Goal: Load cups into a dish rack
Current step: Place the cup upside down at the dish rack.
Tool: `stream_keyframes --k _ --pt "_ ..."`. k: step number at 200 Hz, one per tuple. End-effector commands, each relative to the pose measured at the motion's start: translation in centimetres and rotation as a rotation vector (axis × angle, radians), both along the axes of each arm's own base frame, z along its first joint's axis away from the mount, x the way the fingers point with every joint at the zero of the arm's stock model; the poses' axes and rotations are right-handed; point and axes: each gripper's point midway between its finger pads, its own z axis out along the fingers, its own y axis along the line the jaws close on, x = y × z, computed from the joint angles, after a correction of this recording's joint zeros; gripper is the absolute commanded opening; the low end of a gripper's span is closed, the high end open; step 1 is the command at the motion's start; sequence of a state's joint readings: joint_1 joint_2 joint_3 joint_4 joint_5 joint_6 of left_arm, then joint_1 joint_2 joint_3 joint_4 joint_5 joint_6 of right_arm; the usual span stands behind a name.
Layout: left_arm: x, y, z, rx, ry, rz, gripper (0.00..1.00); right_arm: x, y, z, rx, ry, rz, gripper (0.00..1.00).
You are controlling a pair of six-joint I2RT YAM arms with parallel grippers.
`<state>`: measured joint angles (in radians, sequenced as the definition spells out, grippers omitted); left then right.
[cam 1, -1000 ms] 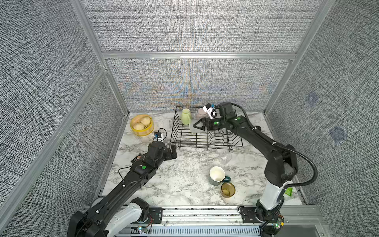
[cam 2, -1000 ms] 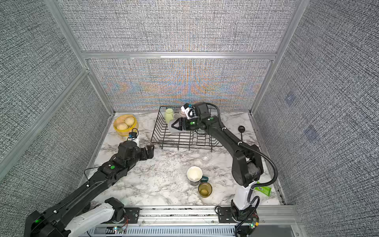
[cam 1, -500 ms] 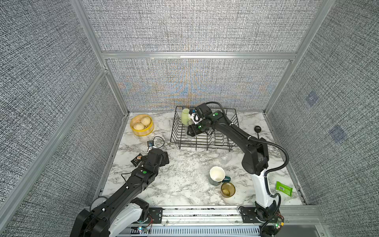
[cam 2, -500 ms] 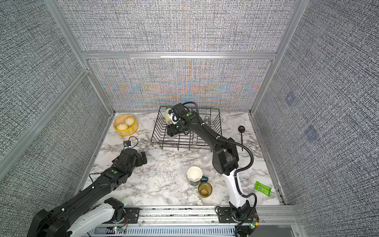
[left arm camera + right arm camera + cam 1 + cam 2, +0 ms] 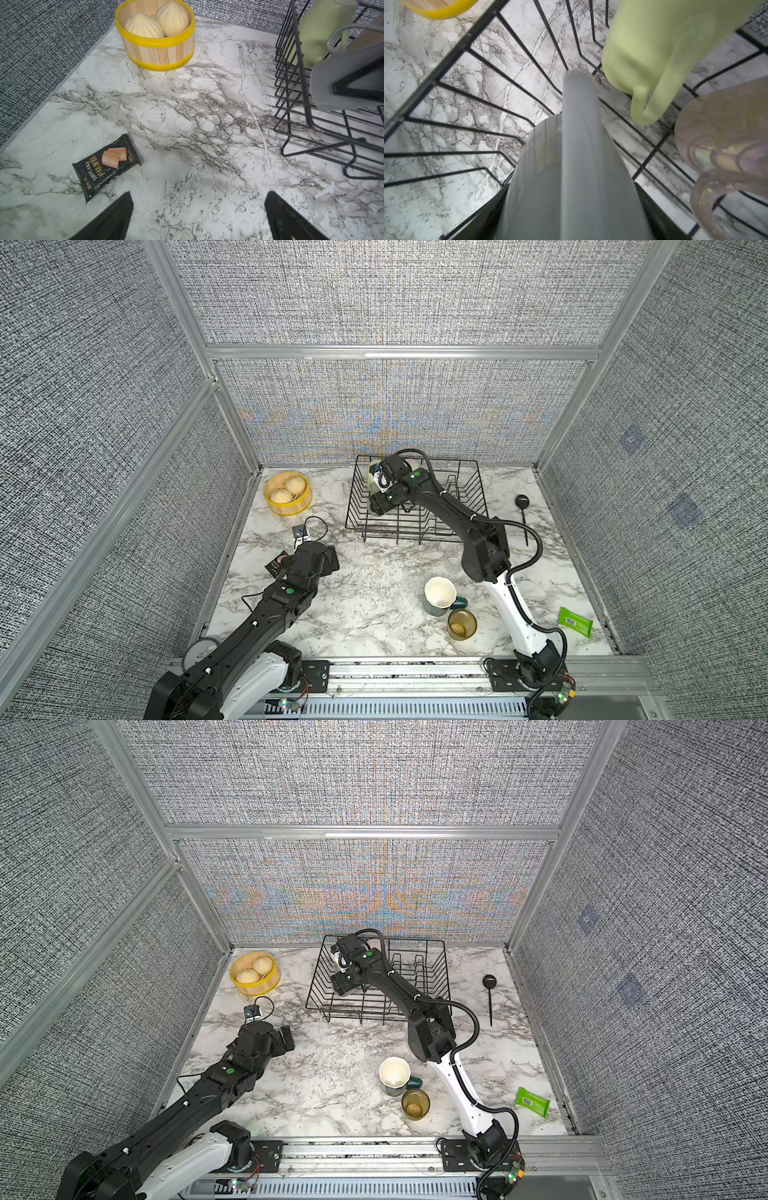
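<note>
The black wire dish rack (image 5: 415, 537) stands at the back of the table. My right gripper (image 5: 571, 207) is shut on the grey mug (image 5: 571, 166) and holds it low inside the rack's left part, seen in both top views (image 5: 376, 506) (image 5: 340, 986). Beside it in the rack are the light green mug (image 5: 654, 52) and the pale pink mug (image 5: 720, 128). The dark teal mug (image 5: 440, 601) and the amber tumbler (image 5: 461, 624) stand on the table at the front right. My left gripper (image 5: 198, 194) is open over bare marble, left of the rack.
A yellow steamer basket (image 5: 287, 493) with buns stands at the back left. A black snack packet (image 5: 106, 164) lies close to my left gripper. A black spoon (image 5: 523, 510) and a green packet (image 5: 575, 621) lie on the table.
My right arm has swung left across the rack with the grey mug and lowered it there. My left arm has drawn back a little towards the front left.
</note>
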<state>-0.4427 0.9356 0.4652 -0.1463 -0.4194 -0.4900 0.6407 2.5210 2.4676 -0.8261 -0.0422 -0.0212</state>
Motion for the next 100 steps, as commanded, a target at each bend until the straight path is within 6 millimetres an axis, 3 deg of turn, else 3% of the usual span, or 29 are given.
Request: stream_keyframes --k 1,38,100 --pt "0.5 -0.2 0.3 -0.006 -0.015 -0.005 1.0 1.0 -0.3 0.6 -0.042 -0.063 0.032 0.51" --pt "0.8 -0.8 0.0 -0.021 0.001 -0.016 1.0 1.1 -0.2 -0.1 -0.072 -0.085 0.079 0.58" --pt "0.6 -0.2 -0.1 -0.01 0.0 0.007 1.0 3.2 -1.0 -1.2 -0.185 -0.197 0.106 0.64"
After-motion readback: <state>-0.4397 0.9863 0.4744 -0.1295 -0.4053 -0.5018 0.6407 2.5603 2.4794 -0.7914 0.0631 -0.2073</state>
